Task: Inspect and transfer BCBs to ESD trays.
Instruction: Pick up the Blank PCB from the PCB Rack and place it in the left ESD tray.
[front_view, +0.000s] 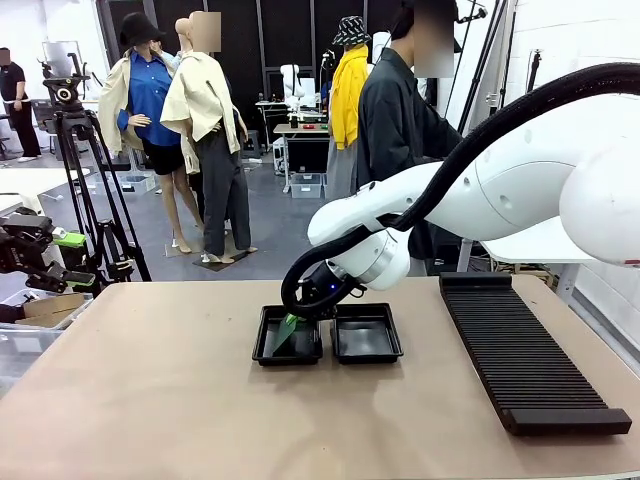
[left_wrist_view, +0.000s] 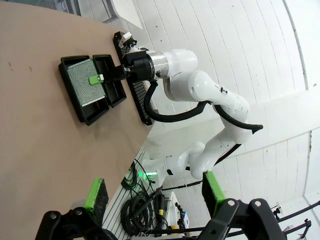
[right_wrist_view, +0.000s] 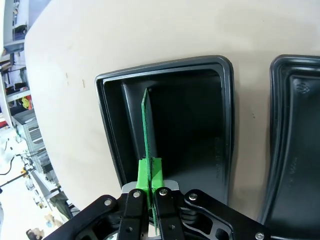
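Observation:
A green BCB (right_wrist_view: 148, 130) stands on edge, tilted, inside the left ESD tray (right_wrist_view: 165, 65), and my right gripper (right_wrist_view: 150, 175) is shut on its upper edge. From the front the BCB (front_view: 288, 331) leans into the left ESD tray (front_view: 262, 352), beside the second ESD tray (front_view: 366, 355), which holds nothing. The left wrist view shows the BCB (left_wrist_view: 84, 82) face on in its tray (left_wrist_view: 89, 118), with the right gripper (left_wrist_view: 98, 78) on it. My left gripper (left_wrist_view: 155, 192) is open, far from the trays and holding nothing.
A long black ribbed rack (front_view: 525, 360) lies along the table's right side. A person (front_view: 395, 120) in a dark jacket stands at the far edge behind the right arm. A tripod (front_view: 85, 180) stands off the table's left. Bare tabletop (front_view: 150, 400) spreads in front of the trays.

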